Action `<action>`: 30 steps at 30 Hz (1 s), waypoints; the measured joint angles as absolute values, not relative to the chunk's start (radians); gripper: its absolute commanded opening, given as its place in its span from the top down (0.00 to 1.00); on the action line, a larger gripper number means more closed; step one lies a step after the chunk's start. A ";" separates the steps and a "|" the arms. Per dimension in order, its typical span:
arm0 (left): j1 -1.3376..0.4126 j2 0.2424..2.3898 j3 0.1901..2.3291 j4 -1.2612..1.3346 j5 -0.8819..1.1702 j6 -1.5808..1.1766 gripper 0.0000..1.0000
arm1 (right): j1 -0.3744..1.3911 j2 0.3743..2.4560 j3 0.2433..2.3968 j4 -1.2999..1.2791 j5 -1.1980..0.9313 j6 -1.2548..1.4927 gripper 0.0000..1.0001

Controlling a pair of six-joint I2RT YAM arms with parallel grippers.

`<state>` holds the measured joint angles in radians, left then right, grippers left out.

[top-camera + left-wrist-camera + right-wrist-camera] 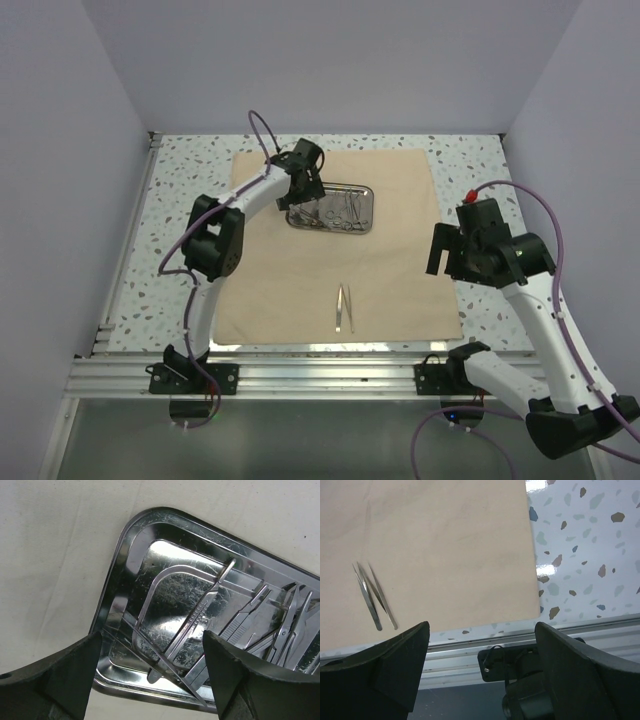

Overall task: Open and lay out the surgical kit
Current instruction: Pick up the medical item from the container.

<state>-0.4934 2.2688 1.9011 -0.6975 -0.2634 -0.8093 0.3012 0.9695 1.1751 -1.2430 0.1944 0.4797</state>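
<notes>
The tan cloth wrap [400, 200] lies spread flat on the table. The shiny steel tray [364, 190] sits on its far middle and holds several slim steel instruments [340, 212]. A pair of tweezers [345, 307] lies on the cloth near the front edge, also in the right wrist view [370, 596]. My left gripper [303, 205] is open, low over the tray's left end, its fingers astride a slim handled tool [195, 617]. My right gripper [437, 262] is open and empty, above the cloth's right edge.
The speckled table top [480, 160] shows around the cloth. An aluminium rail [320, 370] runs along the near edge with the arm mounts. Grey walls close in the left, far and right sides.
</notes>
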 measured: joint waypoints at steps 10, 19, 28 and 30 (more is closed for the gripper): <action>-0.492 2.276 1.886 -0.706 -0.250 -0.856 0.27 | 0.301 0.974 1.179 -1.272 0.238 0.481 0.09; -0.493 2.276 1.852 -0.704 -0.237 -0.866 0.58 | 0.301 0.997 1.179 -1.269 0.237 0.476 0.09; -0.492 2.276 1.861 -0.702 -0.236 -0.873 1.00 | 0.301 0.997 1.179 -1.267 0.237 0.466 0.09; -0.492 2.276 1.870 -0.703 -0.232 -0.867 1.00 | 0.301 0.996 1.179 -1.267 0.236 0.462 0.09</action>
<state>-0.4923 2.2765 1.8698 -0.7029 -0.2317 -0.8665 0.3012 0.9962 1.1786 -1.2671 0.2363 0.4622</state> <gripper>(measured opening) 0.031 0.906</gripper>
